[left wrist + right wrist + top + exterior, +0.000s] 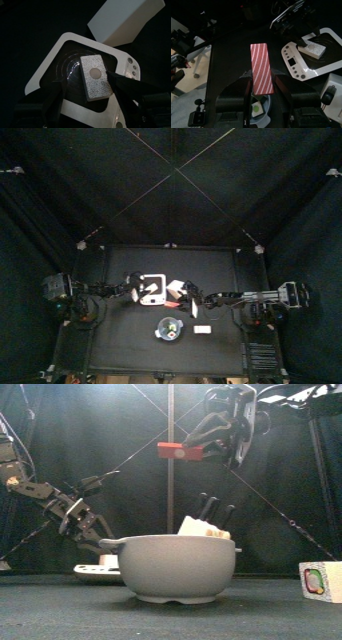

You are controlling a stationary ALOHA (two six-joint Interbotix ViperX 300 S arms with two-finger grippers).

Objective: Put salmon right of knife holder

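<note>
Right gripper (pixel 262 86) is holding the salmon (pixel 260 65) high above the middle of the table.

Its jaws are clamping the striped pink-and-white slab across its width. The left gripper (pixel 87 100) is hovering over a white scale (pixel 57 65) just left of the table's middle, jaws apart on either side of a speckled grey piece (pixel 93 77) without gripping it. To do this step well, the right arm is likely needing to carry the salmon level, lower it onto bare table just right of the knife holder (pixel 207 519), clear of the grey bowl (pixel 174 569) in front, and let go only once it rests. Counted: one salmon, one knife holder, one bowl, one scale, one speckled piece, one small carton (pixel 321 579).
</note>
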